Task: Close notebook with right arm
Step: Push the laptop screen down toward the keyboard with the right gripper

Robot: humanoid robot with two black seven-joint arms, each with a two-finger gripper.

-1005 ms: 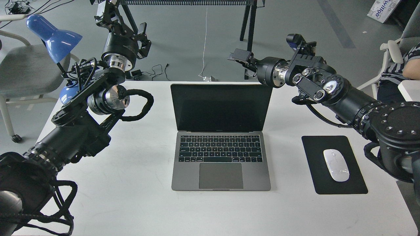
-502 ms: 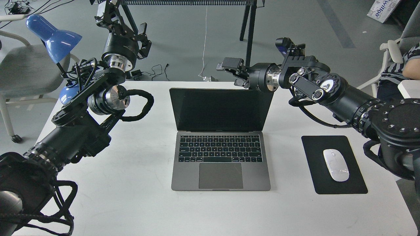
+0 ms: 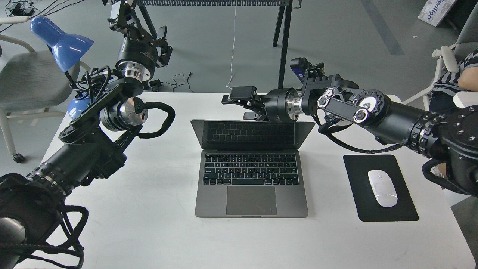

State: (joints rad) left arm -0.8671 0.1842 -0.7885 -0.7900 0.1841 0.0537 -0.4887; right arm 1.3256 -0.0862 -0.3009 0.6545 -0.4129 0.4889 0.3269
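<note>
The notebook point(image 3: 252, 186) is a space-grey laptop in the middle of the white table point(image 3: 149, 231). Its lid point(image 3: 252, 134) stands nearly upright, tipped slightly toward the keys, and the black screen mirrors the keyboard. My right arm point(image 3: 373, 112) reaches in from the right. Its gripper point(image 3: 239, 106) is just behind and above the lid's top edge, left of its middle. The fingers stand apart, holding nothing, and the lower finger is at the lid edge. My left arm point(image 3: 93, 145) is raised at the left. Its gripper point(image 3: 121, 15) is high by the top edge, far from the notebook, open and empty.
A black mouse pad point(image 3: 381, 203) with a white mouse point(image 3: 382, 188) lies right of the notebook. A blue desk lamp point(image 3: 61, 41) stands at the back left corner. A seated person point(image 3: 466, 74) is at the far right. A black stand leg point(image 3: 285, 37) rises behind the table.
My right gripper has moved left and down along the lid's top edge. The lid has gone from tilted slightly back to nearly upright. The left arm has not moved.
</note>
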